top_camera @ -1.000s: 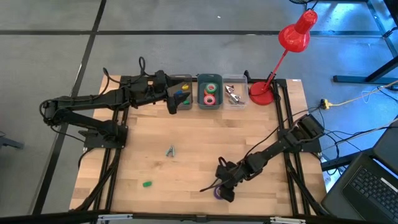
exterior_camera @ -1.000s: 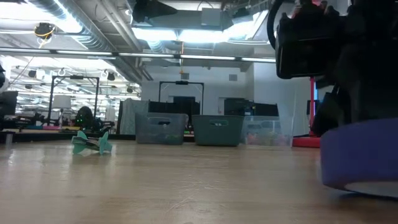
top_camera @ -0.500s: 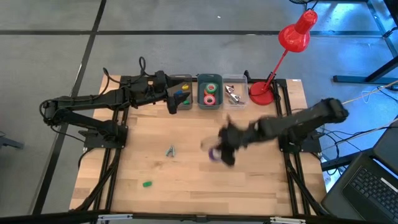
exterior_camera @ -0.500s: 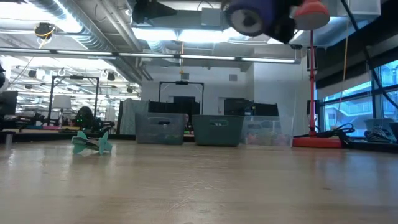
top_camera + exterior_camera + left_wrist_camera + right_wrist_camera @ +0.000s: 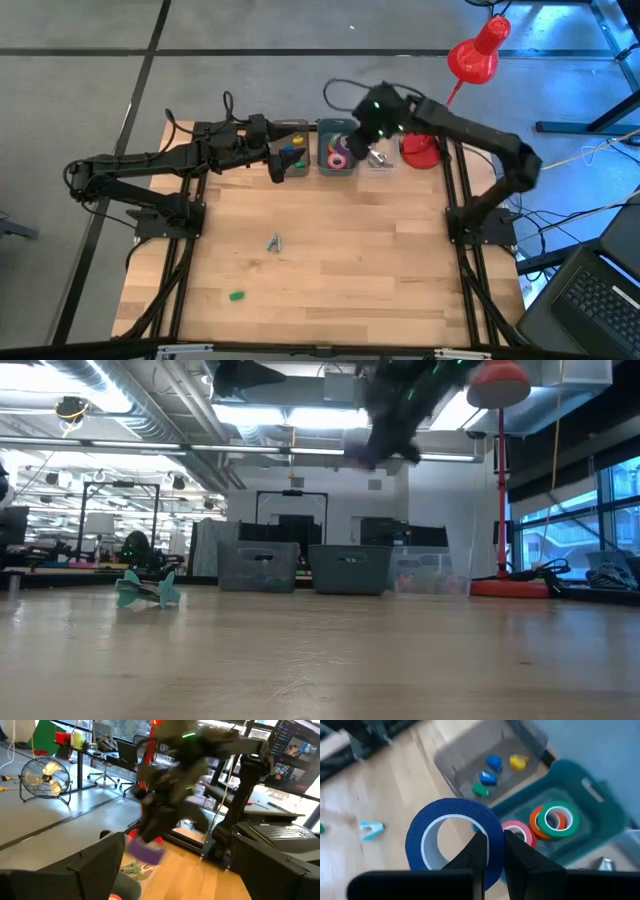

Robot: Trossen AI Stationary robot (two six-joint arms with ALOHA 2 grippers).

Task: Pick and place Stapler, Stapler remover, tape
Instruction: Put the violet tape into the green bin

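Observation:
My right gripper (image 5: pixel 347 152) is shut on a purple-blue tape roll (image 5: pixel 452 840) and hangs above the teal middle bin (image 5: pixel 338 130) at the table's far edge. The bin holds red, orange and green tape rolls (image 5: pixel 555 820). The left wrist view shows the same purple roll (image 5: pixel 145 852) under the blurred right arm. A teal stapler remover (image 5: pixel 274 242) lies on the wood, left of the table's middle, and also shows in the low view (image 5: pixel 145 588). My left gripper (image 5: pixel 278 160) waits open at the grey left bin (image 5: pixel 295 128). My right gripper pinches the roll's wall (image 5: pixel 495 837), one finger (image 5: pixel 477 852) at the ring's inner side and the other finger (image 5: pixel 520 857) outside. The fingers come from above, slanting down. The roll is lifted clear and hangs in the air over the teal bin.
The grey left bin holds small blue, green and yellow pieces (image 5: pixel 492 770). A clear bin (image 5: pixel 376 150) with metal items stands right of the teal one. A red desk lamp (image 5: pixel 425 150) stands at the far right corner. A small green piece (image 5: pixel 236 296) lies near the table's near left.
My right gripper has lifted the purple tape off the wood by the table's near edge, carried it up and toward the far edge, and now holds it over the teal bin. It has stayed shut on the roll throughout.

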